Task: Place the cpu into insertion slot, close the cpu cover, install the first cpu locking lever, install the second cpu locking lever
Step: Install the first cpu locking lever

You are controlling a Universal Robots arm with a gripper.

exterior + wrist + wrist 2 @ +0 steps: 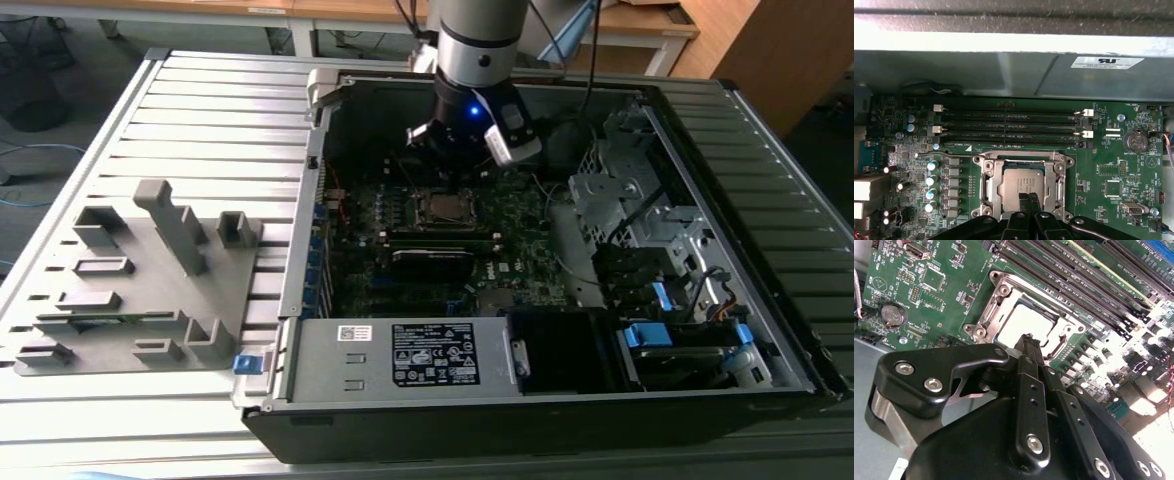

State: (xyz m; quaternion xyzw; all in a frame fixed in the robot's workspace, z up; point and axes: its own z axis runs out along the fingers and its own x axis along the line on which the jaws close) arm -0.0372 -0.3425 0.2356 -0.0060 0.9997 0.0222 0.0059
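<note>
Inside the open computer case [310, 100], a little above the middle of the exterior view, the cpu [437, 207] lies flat in the insertion slot [1060, 163] with its dull grey top facing up. Both wrist views show the cpu [1021, 181] [1021, 322] framed by the cpu cover [991, 184] [1003, 294], which lies down flat around it, so the chip shows through the square window. A thin metal lever [949, 154] runs along the green board [1104, 165] beside the socket, and I cannot tell whether it is latched.

The hand [1028, 198] [1029, 340] hangs right over the far edge of the cpu. Its two black fingers are pressed together with nothing between them, and I cannot tell whether the tips touch the chip. In the exterior view the hand [447, 168] sits just above the socket under the arm [477, 40].

Long black memory slots [1009, 125] lie on the near side of the socket. The case rests on a ribbed metal table [200, 110], with a grey fixture [147, 270] at the frame's left.
</note>
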